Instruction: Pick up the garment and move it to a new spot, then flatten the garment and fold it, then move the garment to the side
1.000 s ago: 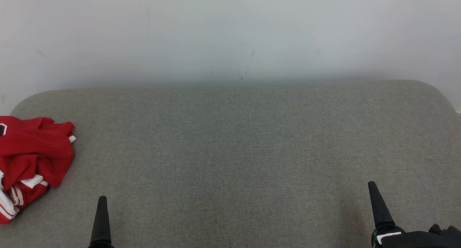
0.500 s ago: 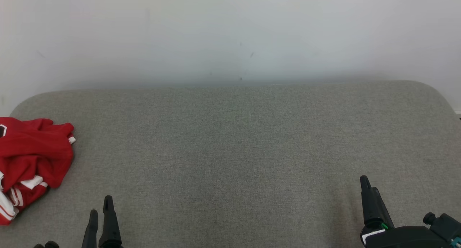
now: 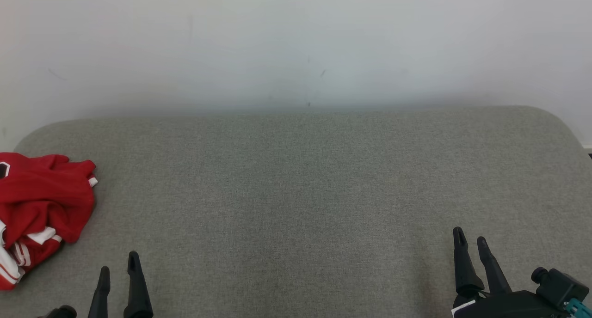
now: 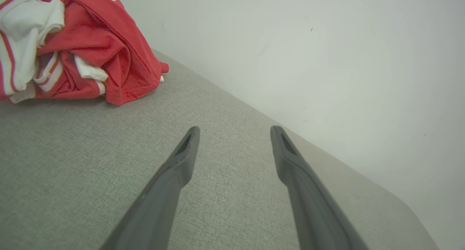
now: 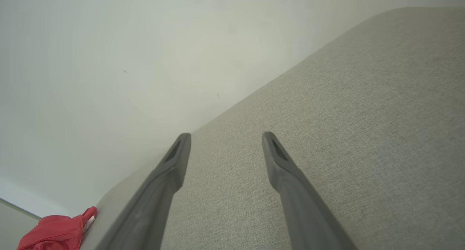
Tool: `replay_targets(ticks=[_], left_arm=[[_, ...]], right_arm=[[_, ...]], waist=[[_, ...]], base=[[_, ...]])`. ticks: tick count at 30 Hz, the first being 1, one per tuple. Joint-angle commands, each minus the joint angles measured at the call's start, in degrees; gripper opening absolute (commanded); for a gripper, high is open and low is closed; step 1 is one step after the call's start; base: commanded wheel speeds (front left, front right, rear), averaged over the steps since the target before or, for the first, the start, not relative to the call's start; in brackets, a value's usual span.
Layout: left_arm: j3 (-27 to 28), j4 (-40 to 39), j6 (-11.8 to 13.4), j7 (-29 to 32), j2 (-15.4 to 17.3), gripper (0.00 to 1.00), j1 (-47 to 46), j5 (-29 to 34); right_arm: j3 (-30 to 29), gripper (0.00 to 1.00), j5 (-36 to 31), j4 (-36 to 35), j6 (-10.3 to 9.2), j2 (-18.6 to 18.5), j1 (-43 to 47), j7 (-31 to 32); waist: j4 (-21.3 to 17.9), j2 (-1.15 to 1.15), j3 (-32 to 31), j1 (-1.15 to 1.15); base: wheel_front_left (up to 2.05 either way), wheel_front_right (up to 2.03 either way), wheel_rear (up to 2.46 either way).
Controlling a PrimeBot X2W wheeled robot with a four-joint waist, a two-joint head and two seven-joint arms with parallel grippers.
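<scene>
We see the crumpled red-and-white jersey garment [image 3: 44, 202] lying at the left end of the grey fabric-covered bench [image 3: 296, 193]. Our left end effector [image 3: 119, 261] hovers near it, fingers spread wide and empty. Our right end effector [image 3: 469, 234], equally wide and empty, is well apart from it.

The garment [image 3: 44, 202] was a red jersey with white striped trim, crumpled into a loose heap at the left edge of the head view and partly cut off by the frame. It lay bunched and unfolded on the grey cushion [image 3: 296, 193], near the cushion's rounded far-left corner.
</scene>
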Motion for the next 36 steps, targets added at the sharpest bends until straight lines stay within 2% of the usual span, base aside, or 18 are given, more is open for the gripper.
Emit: replay_targets(ticks=[1,22,36], left_arm=[[-0.15,-0.8,0.15,-0.6,0.6,1.0,0.54,1.88],[-1.68,0.59,2.48,-3.17,2.89,1.0,1.78,16.33],[-2.54,2.11,2.57,-4.66,4.23,1.0,2.17,23.08]], right_arm=[[0.12,1.0,-2.01,-0.49,-0.06,-0.42,-1.13,-0.55],[0.47,1.0,-19.72,2.24,-0.08,-0.48,-1.49,-4.18],[0.97,1.0,-27.27,3.17,-0.09,-0.52,-1.23,-6.21]], waist=[[-0.01,0.0,-0.04,0.0],[-0.48,0.0,-0.58,0.0],[-0.34,0.0,-0.83,0.0]], base=[[0.0,0.0,0.0],[0.0,0.0,0.0],[0.0,0.0,0.0]])
